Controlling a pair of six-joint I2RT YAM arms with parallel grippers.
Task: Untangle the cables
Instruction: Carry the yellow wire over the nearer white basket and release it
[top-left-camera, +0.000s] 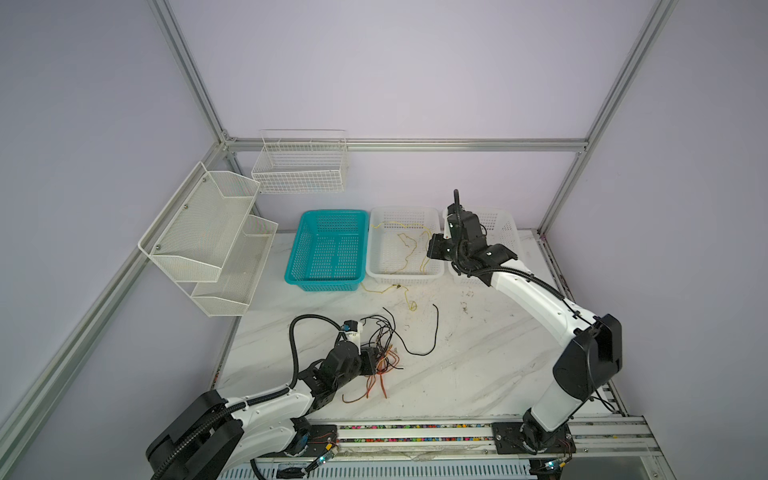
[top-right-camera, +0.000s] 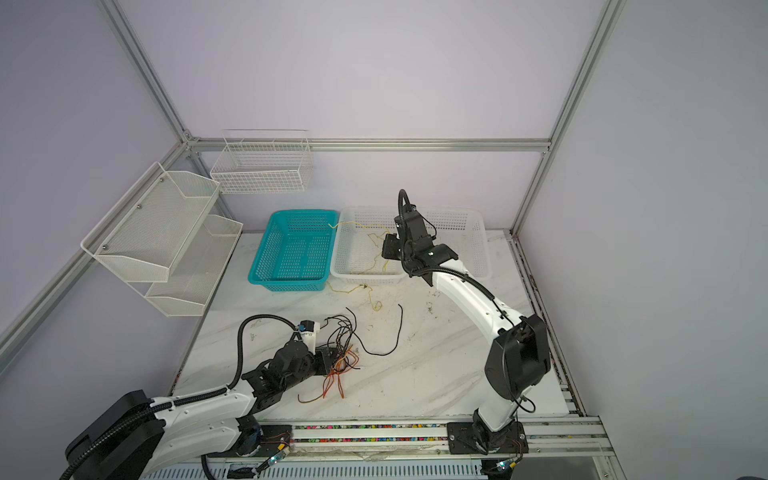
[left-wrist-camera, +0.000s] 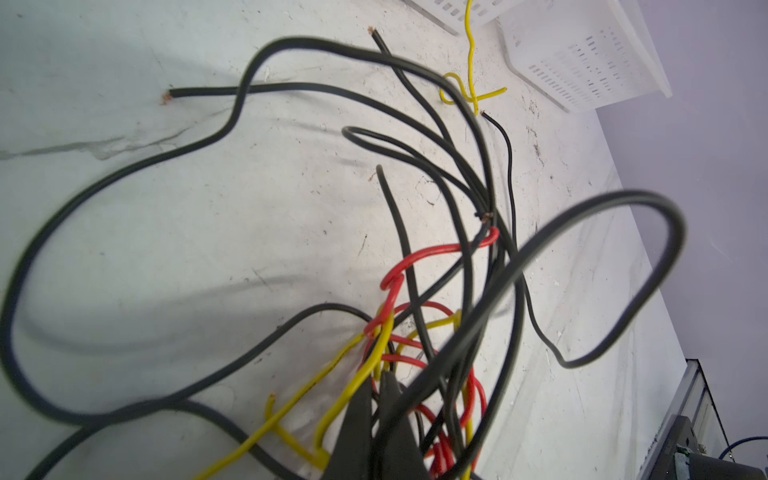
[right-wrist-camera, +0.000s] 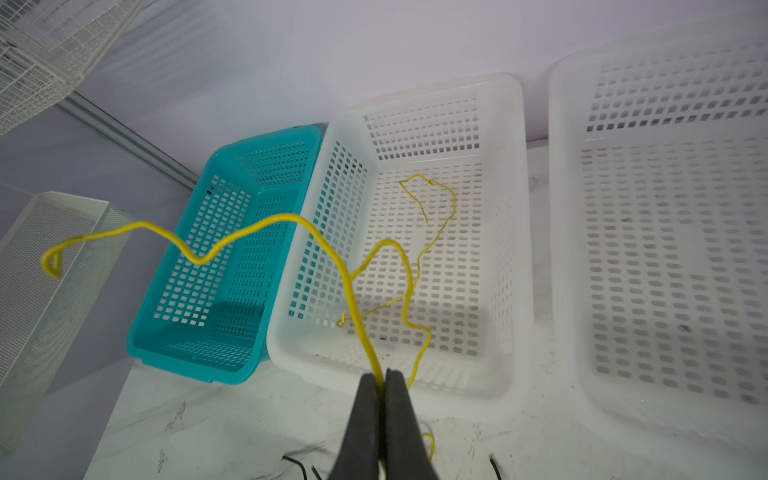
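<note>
Right wrist view: right claw (right-wrist-camera: 380, 374) pinched shut on a yellow cable (right-wrist-camera: 286, 216) above the middle basket (right-wrist-camera: 519, 257), a grip hidden in both top views. Left wrist view: left claw (left-wrist-camera: 377, 374) closed inside the tangled cables (left-wrist-camera: 390, 303); what it grips is unclear. Marbled white surface (top-left-camera: 478, 374), scuffed; lilac walls (top-left-camera: 415, 83), aluminium frame (top-left-camera: 407, 144).
</note>
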